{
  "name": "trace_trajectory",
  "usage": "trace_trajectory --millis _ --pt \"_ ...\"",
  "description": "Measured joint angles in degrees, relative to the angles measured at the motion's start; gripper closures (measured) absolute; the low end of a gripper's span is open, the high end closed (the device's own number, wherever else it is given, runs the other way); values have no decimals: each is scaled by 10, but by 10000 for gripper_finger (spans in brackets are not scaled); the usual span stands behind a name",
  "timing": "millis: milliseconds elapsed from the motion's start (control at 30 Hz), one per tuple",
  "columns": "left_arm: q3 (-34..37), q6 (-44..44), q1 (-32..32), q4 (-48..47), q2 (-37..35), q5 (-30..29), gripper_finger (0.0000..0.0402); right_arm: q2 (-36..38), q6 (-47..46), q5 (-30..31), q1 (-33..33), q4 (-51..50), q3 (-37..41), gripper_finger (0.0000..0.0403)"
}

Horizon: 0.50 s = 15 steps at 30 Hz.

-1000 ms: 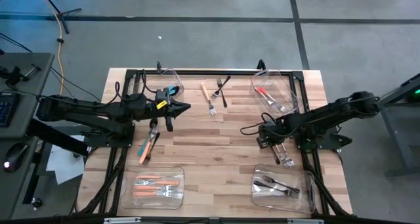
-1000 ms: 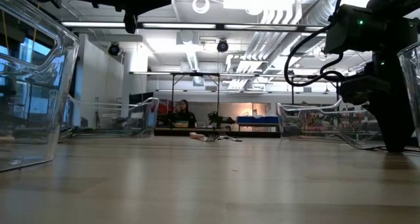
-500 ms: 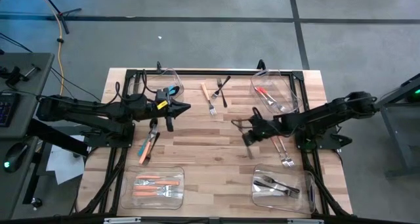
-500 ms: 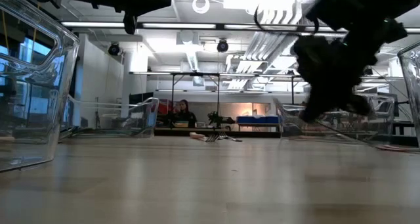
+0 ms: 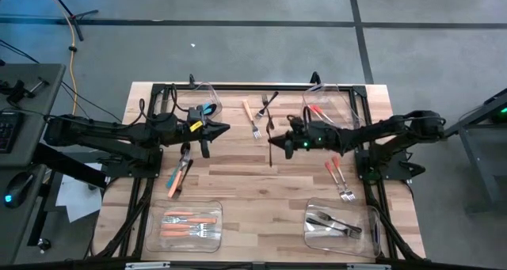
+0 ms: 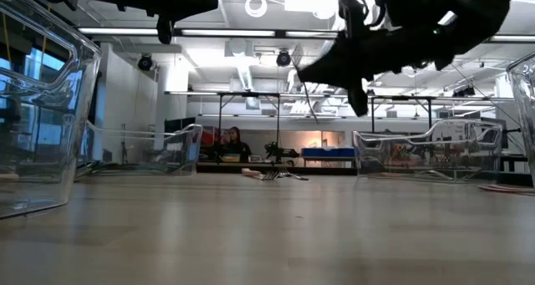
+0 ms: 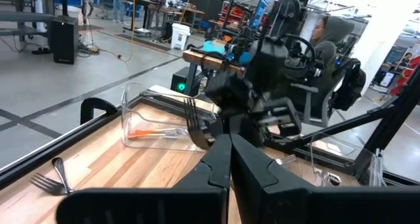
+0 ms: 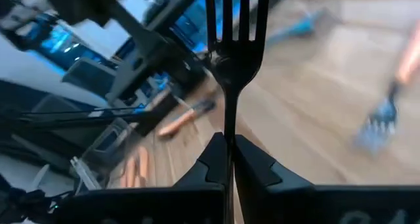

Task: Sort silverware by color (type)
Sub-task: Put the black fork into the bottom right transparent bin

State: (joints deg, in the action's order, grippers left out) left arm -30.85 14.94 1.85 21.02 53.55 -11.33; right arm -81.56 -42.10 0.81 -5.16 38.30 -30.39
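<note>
My right gripper (image 5: 275, 142) hangs over the middle of the table, pointing toward its left edge, shut on a black fork (image 5: 270, 154) whose tines (image 8: 236, 14) stand out past the fingers. My left gripper (image 5: 226, 130) waits shut and level above the table's left half, holding nothing. Loose silverware lies flat on the wood. Three forks (image 5: 259, 112) lie at the far middle, orange and teal pieces (image 5: 178, 175) at the left, and red-orange forks (image 5: 339, 179) at the right. My right gripper pinches the black fork's thin handle (image 8: 228, 122) between its two fingers, a little below the tines. The fingers come nearly level from the table's right side and lie across the fork. The fork (image 7: 192, 122) is lifted clear of the table.
Clear bins stand at the corners: near left (image 5: 150, 237) with orange pieces, near right (image 5: 372, 237) with black pieces, far right (image 5: 346, 96) with a red-orange piece, far left (image 5: 212, 89) with a teal one. Open wood lies between the arms.
My right gripper has risen from the table beside the red-orange forks and gone toward the table's left and far edge. It has tipped from pointing down to nearly level. The black fork has come up with it, clear of the wood.
</note>
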Motion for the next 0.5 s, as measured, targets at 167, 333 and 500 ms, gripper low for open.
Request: trace_trajectory --millis 167,333,500 --pt "-17 -1 0 7 0 7 401 2 75 -74 -29 1 -57 403" --pt "-31 -1 0 8 1 32 401 2 165 -134 -43 -46 -136 403" --pt "-31 -1 0 9 1 62 401 3 249 -155 -45 -136 -211 403"
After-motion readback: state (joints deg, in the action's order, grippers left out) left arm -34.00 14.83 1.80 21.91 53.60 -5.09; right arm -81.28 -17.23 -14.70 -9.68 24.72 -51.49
